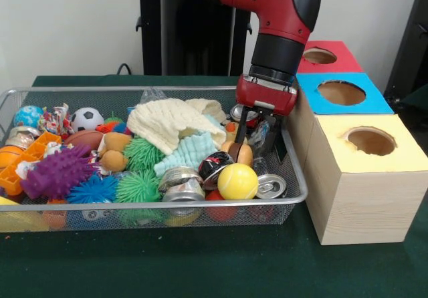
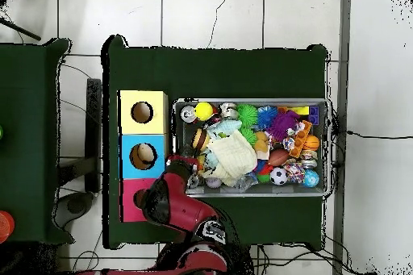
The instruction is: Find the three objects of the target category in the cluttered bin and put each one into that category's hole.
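Note:
The silver wire-mesh bin [image 1: 80, 89] lies on the green table, full of toys; it also shows in the overhead view [image 2: 254, 101]. My gripper [image 1: 253, 137] is lowered into the bin's right end, beside the boxes, and shows in the overhead view [image 2: 191, 167]. It is open, with a piece of clear wrinkly film [image 1: 259, 136] between its fingers. Another clear film piece [image 1: 151, 95] pokes up behind the cream knit cloth [image 1: 175, 121]. The hole [image 1: 342, 92] in the blue-topped box is just right of the gripper, and in the overhead view [image 2: 143, 156] it is the middle one.
The red-topped box [image 1: 321, 56] stands behind the blue one and the yellow-topped box [image 1: 370, 141] in front. A yellow ball [image 1: 237, 181], silver cans [image 1: 182, 184], green spiky balls [image 1: 137, 186] and a purple spiky toy [image 1: 57, 172] crowd the bin.

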Robot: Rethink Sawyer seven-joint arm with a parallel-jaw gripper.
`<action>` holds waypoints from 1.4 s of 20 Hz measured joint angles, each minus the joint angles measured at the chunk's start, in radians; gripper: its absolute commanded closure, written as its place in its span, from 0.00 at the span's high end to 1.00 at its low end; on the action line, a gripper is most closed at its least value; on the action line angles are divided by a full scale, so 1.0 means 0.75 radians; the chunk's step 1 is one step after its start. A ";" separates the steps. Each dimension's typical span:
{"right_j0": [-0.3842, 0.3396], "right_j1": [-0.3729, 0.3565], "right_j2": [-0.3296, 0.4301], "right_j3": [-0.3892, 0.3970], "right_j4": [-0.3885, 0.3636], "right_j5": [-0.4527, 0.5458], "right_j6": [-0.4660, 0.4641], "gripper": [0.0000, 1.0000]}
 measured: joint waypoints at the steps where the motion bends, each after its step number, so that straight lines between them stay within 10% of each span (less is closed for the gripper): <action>1: -0.003 0.005 0.004 0.000 0.000 -0.011 0.000 1.00; 28: -0.059 0.028 0.011 0.015 -0.088 0.005 0.110 1.00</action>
